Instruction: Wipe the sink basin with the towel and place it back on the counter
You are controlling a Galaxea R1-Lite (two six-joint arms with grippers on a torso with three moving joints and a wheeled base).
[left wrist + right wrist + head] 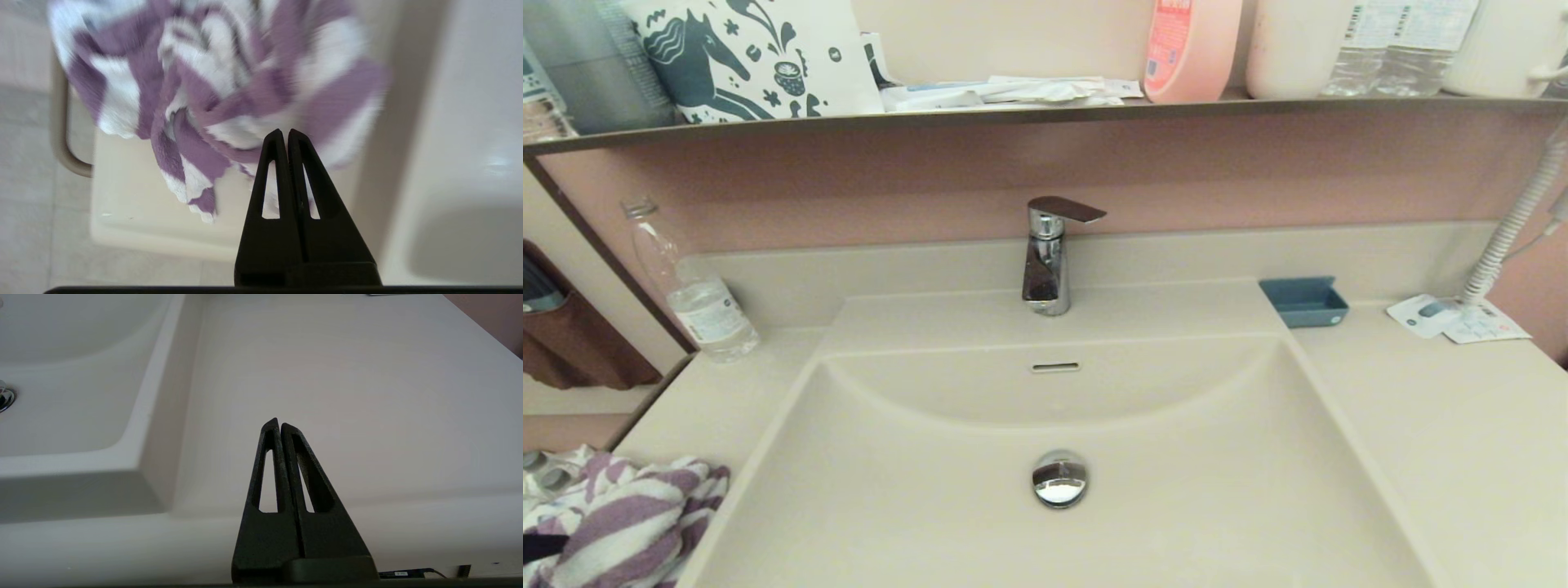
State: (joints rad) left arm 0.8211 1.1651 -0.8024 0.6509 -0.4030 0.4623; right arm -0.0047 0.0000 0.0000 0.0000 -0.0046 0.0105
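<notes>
The purple and white striped towel (621,514) lies bunched on the counter's front left corner, beside the sink basin (1176,490). The basin is bare, with its chrome drain plug (1059,478) and slot overflow (1055,367) showing. In the left wrist view my left gripper (284,131) is shut, its tips right at the towel (229,81); no cloth shows between the fingers. My right gripper (278,421) is shut on nothing and hovers over the counter (347,375) to the right of the basin (61,396). Only the tip of my left gripper shows in the head view.
A chrome faucet (1045,261) stands behind the basin. A plastic bottle (694,286) is at the back left; a blue dish (1304,300), paper cards (1454,318) and a coiled cord (1511,229) are at the back right. A dark-edged shelf (1045,114) carries bottles above.
</notes>
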